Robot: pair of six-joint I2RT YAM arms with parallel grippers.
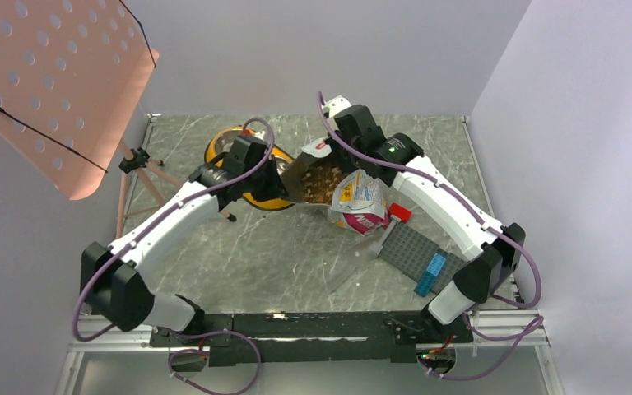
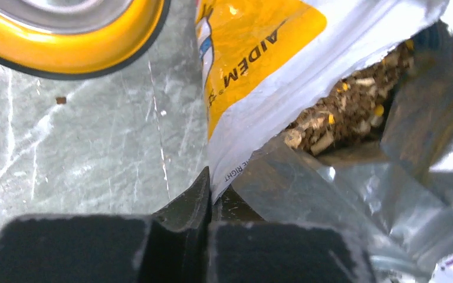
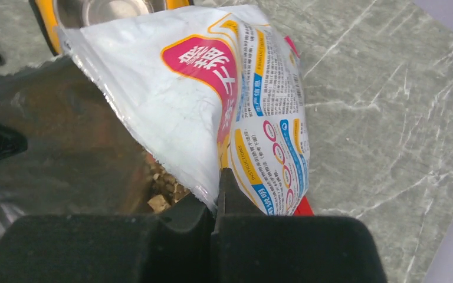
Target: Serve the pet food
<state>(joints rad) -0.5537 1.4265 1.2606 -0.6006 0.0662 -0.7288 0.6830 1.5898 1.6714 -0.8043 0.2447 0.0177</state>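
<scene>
Well, yellow bowl: we see it left of centre in the top view, partly under the left arm. The bowl's steel inside shows at the top edge of the right wrist view.
Stray piece: one small brown bit lies alone on the marble table, at the left of the left wrist view.
Left gripper: its fingers are pressed together on the white lower lip of the bag, at bottom centre of its own view.
Pet food: brown kibble lies inside the open bag mouth, up and to the right of the left fingertips and not touching them. In the top view it shows at centre, between the two wrists.
Right gripper: its fingers are clamped on the bag's printed edge at bottom centre, with kibble just left of the fingertips, inside the bag.
Grey baseplate: it lies lower right of the bag, carrying a blue brick.
Hidden: in the top view, both sets of fingertips are masked by the wrists and the bag. We cannot tell how deep the kibble goes. The bowl is cut off in both wrist views.
</scene>
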